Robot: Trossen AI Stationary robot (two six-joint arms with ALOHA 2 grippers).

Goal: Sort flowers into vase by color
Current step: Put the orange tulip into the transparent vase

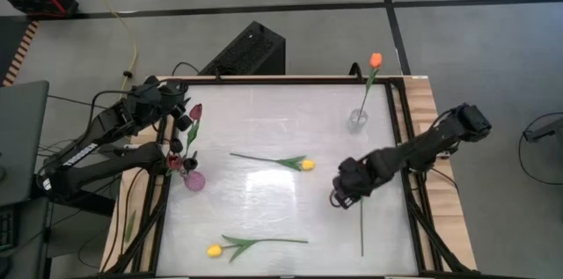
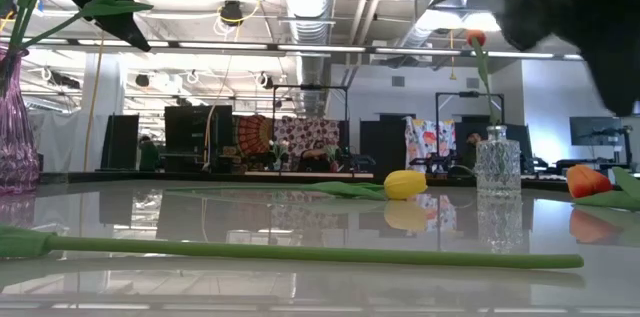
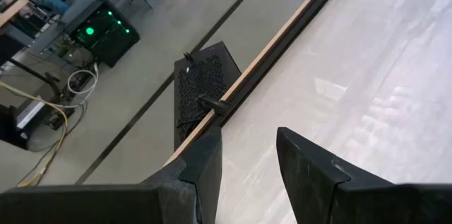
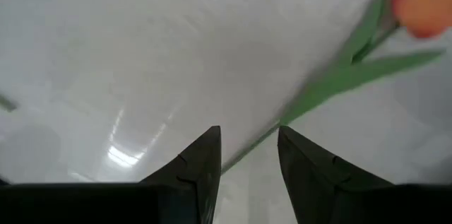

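A maroon tulip [image 1: 195, 112] stands with its stem in a purple vase [image 1: 193, 179] at the table's left. My left gripper [image 1: 182, 121] hovers beside its head, open, with nothing between the fingers [image 3: 247, 174]. An orange tulip [image 1: 376, 60] stands in a clear vase [image 1: 356, 121] at far right. Another orange tulip lies flat on the table, its stem [image 1: 361, 226] pointing to the near edge. My right gripper [image 4: 248, 155] is open just above it, one finger on each side of the stem [image 4: 244, 159], and its head [image 4: 424, 8] lies ahead. Two yellow tulips [image 1: 306, 165] [image 1: 214, 250] lie flat.
The low view shows the purple vase [image 2: 15, 127] at left, the clear vase [image 2: 497, 162] at right, and a long green stem [image 2: 300, 252] lying across the near foreground. A raised black rim [image 1: 422, 138] frames the table. A black box [image 1: 246, 50] sits beyond the far edge.
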